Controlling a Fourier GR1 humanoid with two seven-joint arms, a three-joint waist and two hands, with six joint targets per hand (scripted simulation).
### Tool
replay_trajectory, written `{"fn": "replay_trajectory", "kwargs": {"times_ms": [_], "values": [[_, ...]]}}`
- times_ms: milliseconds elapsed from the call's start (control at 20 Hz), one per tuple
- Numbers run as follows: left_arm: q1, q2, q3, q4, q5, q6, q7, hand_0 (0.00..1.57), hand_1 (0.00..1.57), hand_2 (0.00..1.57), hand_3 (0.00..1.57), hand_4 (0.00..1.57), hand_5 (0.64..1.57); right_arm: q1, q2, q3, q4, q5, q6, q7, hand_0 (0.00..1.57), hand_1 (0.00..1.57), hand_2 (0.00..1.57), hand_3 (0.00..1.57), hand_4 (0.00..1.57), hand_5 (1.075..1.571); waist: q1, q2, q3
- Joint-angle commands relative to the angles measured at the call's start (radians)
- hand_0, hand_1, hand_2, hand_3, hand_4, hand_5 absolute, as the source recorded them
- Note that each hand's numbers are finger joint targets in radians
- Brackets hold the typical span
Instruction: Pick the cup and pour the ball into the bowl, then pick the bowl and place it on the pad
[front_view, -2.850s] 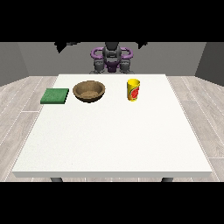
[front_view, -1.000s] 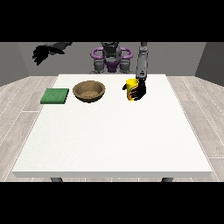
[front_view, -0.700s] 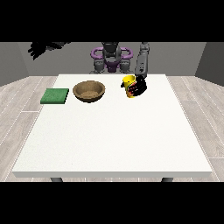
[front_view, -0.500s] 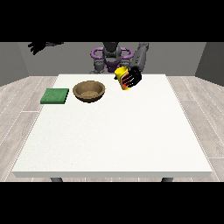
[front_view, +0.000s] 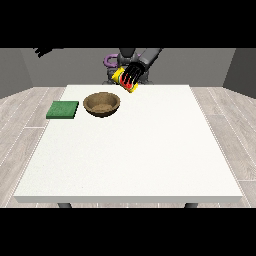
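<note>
- While the hand at the view's right (front_view: 133, 74) hangs above the far part of the large white tabletop (front_view: 130, 150), its black fingers (front_view: 131, 78) are wrapped around the yellow cup with a red patch on its side (front_view: 124, 81).
- That cup is lifted clear of the tabletop and tilted well off upright, one end up toward the view's left and the other end down toward the view's right.
- Dark fingers cross the red patch, so only strips of red show between them; the yellow shows at the cup's upper left and lower right ends.
- Whether the ball is inside the cup cannot be told.
- Just below and to the view's left of the cup, the round brown wooden bowl (front_view: 102, 104) sits upright on the tabletop, its hollow showing a lighter brown floor.
- Beside the bowl, further to the view's left and apart from it, the flat green square pad (front_view: 63, 109) lies near the tabletop's edge.
- Raised high at the view's upper left, the hand at the view's left (front_view: 44, 50) shows only as a small dark shape; how its fingers lie cannot be told.
</note>
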Motion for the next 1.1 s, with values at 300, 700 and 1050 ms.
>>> {"fn": "replay_trajectory", "kwargs": {"times_ms": [300, 700, 1050], "values": [[-0.094, -0.014, -0.264, 0.015, -0.257, -0.140, 0.436, 0.91, 0.91, 1.57, 1.50, 1.04, 1.571, -0.050, -0.028, -0.017, 0.076, -0.026, 0.030, 0.008, 0.00, 0.00, 0.00, 0.17, 0.43, 1.570, -0.013, -0.017, -0.0049], [-0.160, -0.010, -0.274, -0.027, -0.391, -0.293, 0.445, 0.00, 0.00, 1.57, 1.31, 0.78, 1.543, 0.030, -0.022, -0.060, 0.134, -0.002, 0.011, -0.091, 0.00, 0.00, 0.00, 0.29, 0.44, 1.570, 0.100, -0.015, -0.0050], [-0.119, 0.001, -0.294, -0.021, -0.517, -0.293, 0.454, 0.53, 0.53, 1.45, 1.57, 0.50, 1.540, 0.031, 0.013, -0.032, 0.089, -0.007, 0.006, -0.095, 0.00, 0.00, 0.00, 0.42, 0.44, 1.570, 0.074, 0.033, -0.0055]]}}
